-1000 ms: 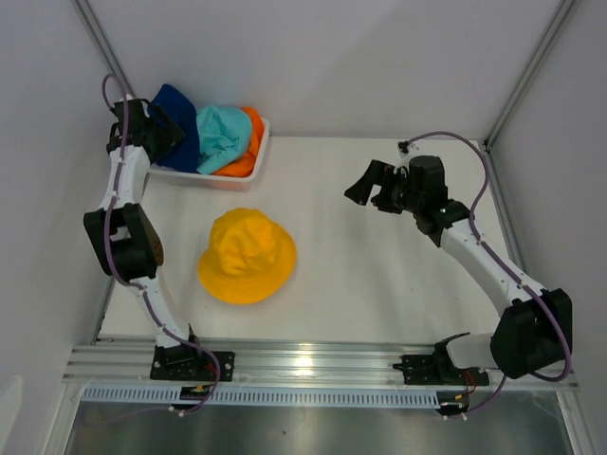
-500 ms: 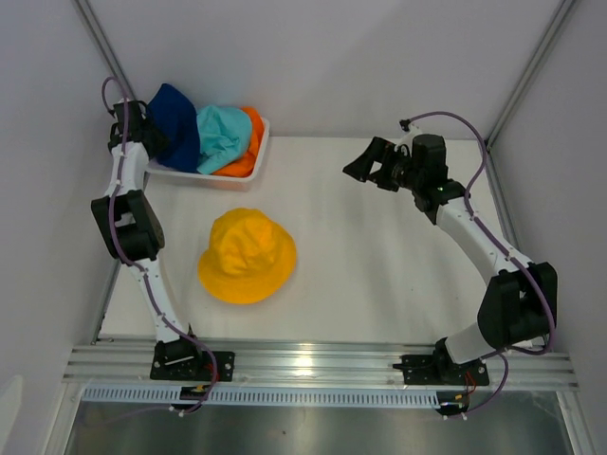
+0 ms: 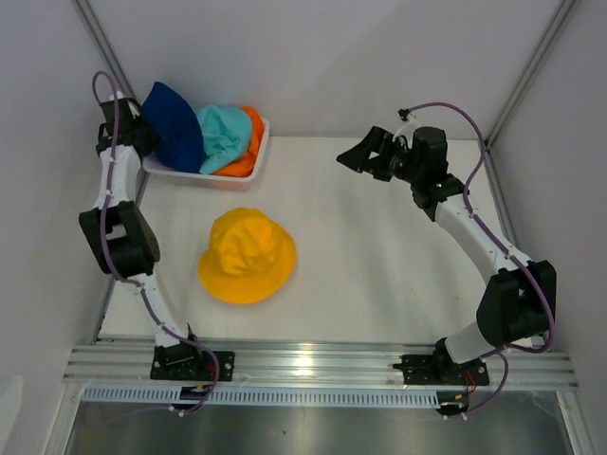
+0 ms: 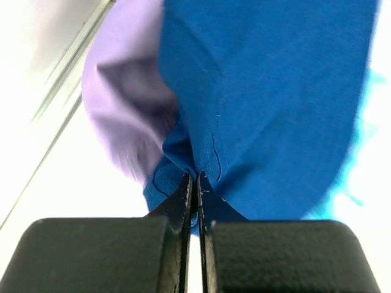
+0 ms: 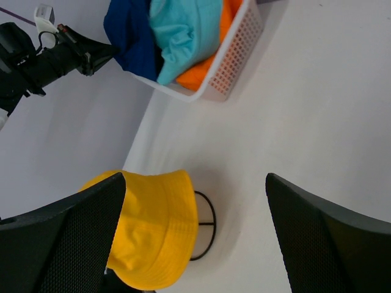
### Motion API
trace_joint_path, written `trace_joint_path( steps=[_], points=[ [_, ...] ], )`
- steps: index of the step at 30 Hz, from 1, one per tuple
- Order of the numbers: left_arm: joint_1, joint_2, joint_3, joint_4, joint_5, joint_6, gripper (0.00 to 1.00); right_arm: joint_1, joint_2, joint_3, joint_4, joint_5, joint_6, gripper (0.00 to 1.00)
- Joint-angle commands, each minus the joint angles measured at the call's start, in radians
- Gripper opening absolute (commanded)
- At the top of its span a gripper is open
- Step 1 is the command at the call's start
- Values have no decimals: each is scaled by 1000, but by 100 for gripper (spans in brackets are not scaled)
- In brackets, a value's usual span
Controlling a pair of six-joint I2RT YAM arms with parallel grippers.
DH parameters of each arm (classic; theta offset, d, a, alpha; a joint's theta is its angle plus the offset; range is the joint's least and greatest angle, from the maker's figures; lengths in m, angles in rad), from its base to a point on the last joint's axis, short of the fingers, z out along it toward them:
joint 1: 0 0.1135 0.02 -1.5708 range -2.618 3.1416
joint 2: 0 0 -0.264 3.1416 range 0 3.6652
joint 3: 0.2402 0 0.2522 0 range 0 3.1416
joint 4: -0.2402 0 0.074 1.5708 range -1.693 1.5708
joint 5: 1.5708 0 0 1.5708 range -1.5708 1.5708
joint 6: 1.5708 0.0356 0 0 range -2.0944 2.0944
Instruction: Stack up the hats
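The yellow hat (image 3: 247, 256) sits on a black wire stand (image 5: 206, 227) mid-table. The navy hat (image 3: 176, 128), teal hat (image 3: 224, 133) and orange hat (image 3: 248, 152) are piled in a white mesh basket (image 3: 224, 178) at the back left. My left gripper (image 3: 142, 142) is at the basket's left end, shut on a fold of the navy hat (image 4: 269, 104). A lavender hat (image 4: 122, 110) shows beside the navy one in the left wrist view. My right gripper (image 3: 356, 159) hangs open above the table at the back right, holding nothing. It faces the yellow hat (image 5: 153, 238) from a distance.
Grey walls close in the table on the left, back and right. The left wall is close behind the basket (image 5: 235, 55). The left arm (image 5: 55, 58) reaches over the basket's end. An aluminium rail (image 3: 313, 360) runs along the near edge.
My left gripper has closed on the navy hat, and the hat's near edge has risen a little. My right gripper has moved slightly back and left, staying open.
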Motion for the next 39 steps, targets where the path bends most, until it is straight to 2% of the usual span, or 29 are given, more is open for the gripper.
trace_joint_path(
  steps=[1,5,9,14,17,18,20,22,25,29,35,39],
  points=[
    [8,-272,-33,46,85,10,1,25,-8,96,126,-72,40,99],
    [-12,-442,-91,-18,162,29,1,74,2,145,212,-91,60,100],
    [-35,-584,-100,-163,223,75,1,162,15,196,264,-88,83,99],
    [-61,-781,-165,-293,302,95,1,255,45,174,416,-31,183,100],
    [-107,-910,-254,-308,322,66,1,314,69,108,587,28,385,99],
    [-115,-947,-334,-299,319,28,1,353,74,52,637,53,505,99],
    [-127,-1063,-395,-250,323,-14,1,397,85,-13,782,139,609,100],
    [-130,-1133,-502,-215,328,-72,1,461,88,-91,850,200,706,99],
    [-132,-1228,-576,-170,360,-125,1,521,92,-107,852,276,679,100],
    [-133,-1265,-578,-201,441,-126,1,611,109,-82,774,341,591,100],
    [-145,-1308,-608,-236,499,-112,1,641,160,-45,816,339,602,99],
    [-147,-1325,-614,-277,506,-89,1,662,186,-9,761,354,571,99]
  ],
)
